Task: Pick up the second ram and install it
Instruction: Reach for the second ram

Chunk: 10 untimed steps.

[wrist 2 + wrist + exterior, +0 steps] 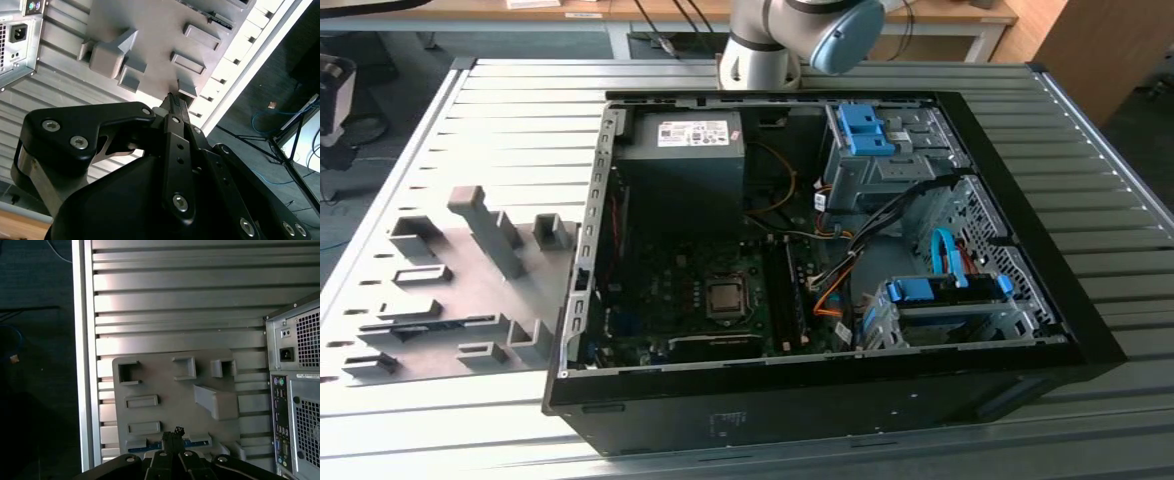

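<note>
Looking down in the exterior view: an open black computer case (787, 425) lies on its side on a ribbed metal tabletop (480, 130); the robot arm (787, 40) rises at the far edge.
Plate: a flat gray plastic plate (467, 297) with raised blocks sits just beside the case, on the exterior view's left.
Ram: the second ram (430, 324) appears to be the thin dark strip lying in a slot of that plate. Its long axis runs roughly from the exterior view's left to its right.
Second wrist view, claw: the black metal claw (172, 99) tapers to one narrow tip. Its fingers are drawn together with nothing between them, and it points at the plate's matte gray blocks (107, 57).
First wrist view, claw and ram: the claw (173, 432) lines up with the middle of the ram (145, 444). Here the ram is a slim bluish strip stretching out to either side of the tip, crosswise to it.
Gap: the ram lies beyond the fingertips, along the way the claw points. I judge them apart, not touching.
Case back: a perforated gray metal panel (300, 405) with sockets stands near the plate.
</note>
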Motion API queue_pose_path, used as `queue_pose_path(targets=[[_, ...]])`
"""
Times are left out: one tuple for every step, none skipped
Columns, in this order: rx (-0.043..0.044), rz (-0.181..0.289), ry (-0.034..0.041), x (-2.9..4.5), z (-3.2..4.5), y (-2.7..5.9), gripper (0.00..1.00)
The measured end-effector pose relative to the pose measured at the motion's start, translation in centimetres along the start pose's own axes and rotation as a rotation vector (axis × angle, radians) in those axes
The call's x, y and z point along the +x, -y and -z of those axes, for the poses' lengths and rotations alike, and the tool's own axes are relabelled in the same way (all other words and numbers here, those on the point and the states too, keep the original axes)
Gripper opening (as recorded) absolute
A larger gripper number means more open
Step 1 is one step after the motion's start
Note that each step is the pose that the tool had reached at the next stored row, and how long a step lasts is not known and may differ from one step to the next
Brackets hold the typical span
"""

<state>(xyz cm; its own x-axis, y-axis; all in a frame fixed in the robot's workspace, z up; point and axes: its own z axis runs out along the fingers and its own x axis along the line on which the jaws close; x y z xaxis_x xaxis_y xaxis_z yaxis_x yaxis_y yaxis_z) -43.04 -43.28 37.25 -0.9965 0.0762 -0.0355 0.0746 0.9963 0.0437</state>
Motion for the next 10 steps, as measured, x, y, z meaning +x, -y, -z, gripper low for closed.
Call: queue_pose_path(targets=[[0.0, 0.0, 0.0001, 0.16, -0.02, 0.03, 0.11], [0.0, 0.0, 0.0, 0.31, -0.03, 0.06, 0.11], [0.0001, 0.0, -0.0001, 0.46, -0.04, 0.09, 0.11], [0.0, 0.0, 0.0, 0.6, -0.06, 0.12, 0.11], [0.0, 0.0, 0.0, 0.76, -0.07, 0.15, 0.11], [0.0001, 0.0, 0.0, 0.91, -0.09, 0.19, 0.11], [0.0001, 0.0, -0.0001, 1.05, -0.11, 0.22, 0.11], [0.0, 0.0, 0.0, 1.2, -0.15, 0.27, 0.11], [-0.0001, 0.0, 0.0001, 1.35, -0.19, 0.33, 0.11], [0.0, 0.0, 0.0, 1.57, -0.24, 0.41, 0.11]])
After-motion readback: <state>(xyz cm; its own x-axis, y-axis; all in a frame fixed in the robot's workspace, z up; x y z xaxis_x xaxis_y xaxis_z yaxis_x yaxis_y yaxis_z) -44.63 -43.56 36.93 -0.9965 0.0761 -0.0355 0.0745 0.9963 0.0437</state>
